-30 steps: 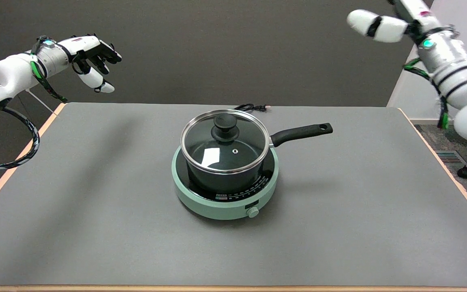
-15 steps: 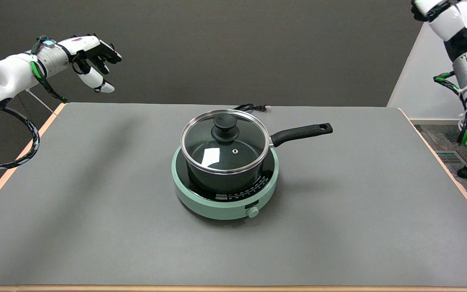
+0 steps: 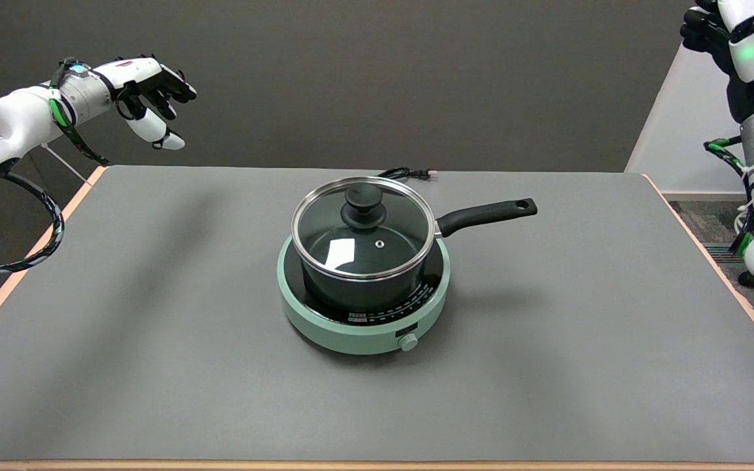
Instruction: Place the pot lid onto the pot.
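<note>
The right hand (image 3: 730, 39) is raised at the upper right corner, partly cut off by the frame, so its finger pose cannot be told. Far below and left of it, the glass pot lid (image 3: 362, 227) sits flat on the black pot (image 3: 364, 288), whose handle (image 3: 487, 215) points toward the hand.

- pot (image 3: 357, 278) is black, handle too
- pot lid (image 3: 364, 229) is clear glass with a silver rim and a black knob
- cooker (image 3: 351, 330) under it is pale mint green, black top with small white markings
- table (image 3: 154, 340) is plain grey with light wood edges
- right hand (image 3: 730, 39) is black and white with a green light
</note>
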